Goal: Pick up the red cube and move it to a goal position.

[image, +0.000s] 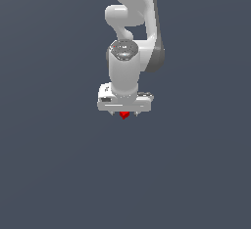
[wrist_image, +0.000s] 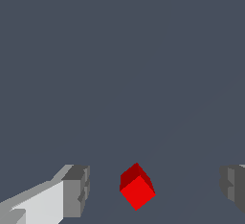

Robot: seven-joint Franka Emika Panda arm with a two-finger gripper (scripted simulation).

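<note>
Red cube (wrist_image: 137, 192) sits between my gripper's (wrist_image: 155, 192) spread fingers (wrist_image: 75, 192), touching neither; from outside I see it (image: 124, 114) at six o'clock beneath the white arm (image: 128, 42).

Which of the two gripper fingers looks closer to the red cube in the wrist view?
The finger with the light-coloured arm behind it. The cube sits between both fingers, touching neither, but the gap to the other finger at the frame's edge is wider.
</note>
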